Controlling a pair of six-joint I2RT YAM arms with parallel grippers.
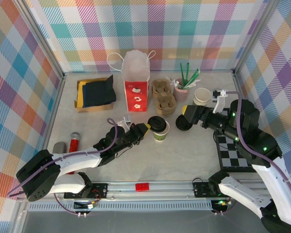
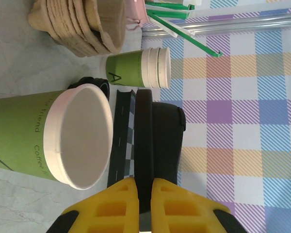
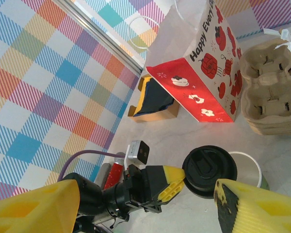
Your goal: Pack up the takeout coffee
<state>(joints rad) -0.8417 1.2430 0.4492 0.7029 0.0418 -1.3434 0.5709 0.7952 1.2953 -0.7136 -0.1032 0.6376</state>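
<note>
Closest in, the left jaws are pressed onto the rim of the black lid [image 2: 160, 136], holding it edge-on. The right jaws stand spread, gripping nothing. Just past the left tips stands the green coffee cup [image 2: 24, 133], open-topped on the table [image 1: 194, 155], between the two pairs of jaws. Whether lid and cup touch I cannot tell.

The cup has a thin, matt paper wall, slightly tapered, with a rolled white rim. It looks empty, so it is likely very light and easy to tip or dent. I would grip it gently around the wall just under the rim, its stiffest band. The lid is moulded plastic, smooth and stiff, probably slippery.

Beyond both jaws are a glossy red-and-white paper bag [image 1: 136, 87] and rough pulp carriers [image 1: 164, 99].
</note>
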